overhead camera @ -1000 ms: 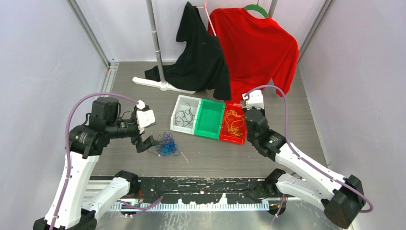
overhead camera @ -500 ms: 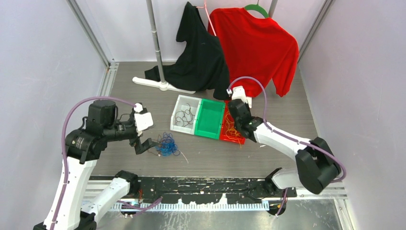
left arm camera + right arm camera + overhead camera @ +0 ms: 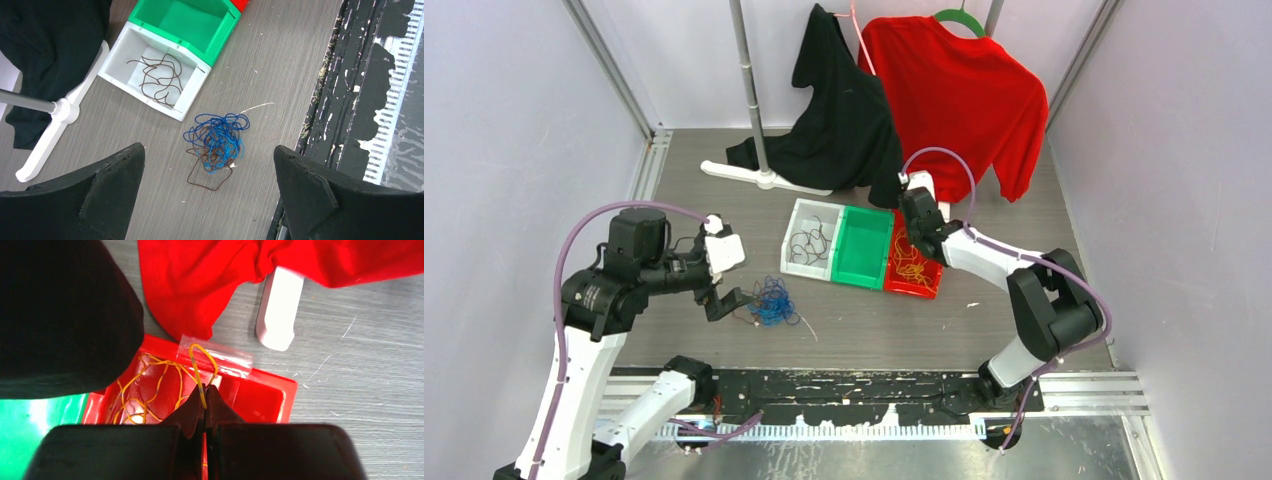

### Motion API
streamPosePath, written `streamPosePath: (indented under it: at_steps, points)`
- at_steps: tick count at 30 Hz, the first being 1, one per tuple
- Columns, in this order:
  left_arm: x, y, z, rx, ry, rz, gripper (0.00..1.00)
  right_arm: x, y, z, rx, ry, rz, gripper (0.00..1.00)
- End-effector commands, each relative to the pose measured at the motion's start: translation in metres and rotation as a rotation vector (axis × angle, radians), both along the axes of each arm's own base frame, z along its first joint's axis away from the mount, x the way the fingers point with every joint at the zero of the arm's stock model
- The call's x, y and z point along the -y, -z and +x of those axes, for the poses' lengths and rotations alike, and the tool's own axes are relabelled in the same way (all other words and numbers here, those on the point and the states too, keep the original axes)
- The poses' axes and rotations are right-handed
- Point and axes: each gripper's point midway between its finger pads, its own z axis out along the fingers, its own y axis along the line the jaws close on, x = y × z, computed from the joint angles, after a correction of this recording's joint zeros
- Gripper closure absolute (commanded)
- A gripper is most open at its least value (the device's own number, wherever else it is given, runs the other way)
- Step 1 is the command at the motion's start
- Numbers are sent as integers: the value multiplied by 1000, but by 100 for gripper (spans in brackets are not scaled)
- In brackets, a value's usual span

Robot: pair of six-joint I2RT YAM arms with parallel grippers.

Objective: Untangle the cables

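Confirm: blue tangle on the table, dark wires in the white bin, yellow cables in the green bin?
No. The yellow cables lie in the red bin, not the green bin; the top external view shows it. The blue tangle on the table and dark wires in the white bin are right.

You have three views: top external, high behind the arms, looking down over the whole table (image 3: 1044, 240); left wrist, raised, facing down on the blue tangle (image 3: 217, 137) and white bin (image 3: 131, 50), both also seen overhead; right wrist, close above the red bin (image 3: 270, 392), likewise shared.
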Motion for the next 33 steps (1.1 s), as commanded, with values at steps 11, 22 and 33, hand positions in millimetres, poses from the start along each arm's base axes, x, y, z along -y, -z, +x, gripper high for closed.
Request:
streamPosePath:
  at_steps: [11,22,33]
  points:
    - [-7,11,27,-109,-114,63,0,-15,-48,4,32,-31,118,53]
    - [-8,10,32,-121,-125,78,0,-22,-99,-17,40,-89,203,38]
    - [-3,6,37,-114,-108,68,0,-33,-78,-104,-112,-177,396,50]
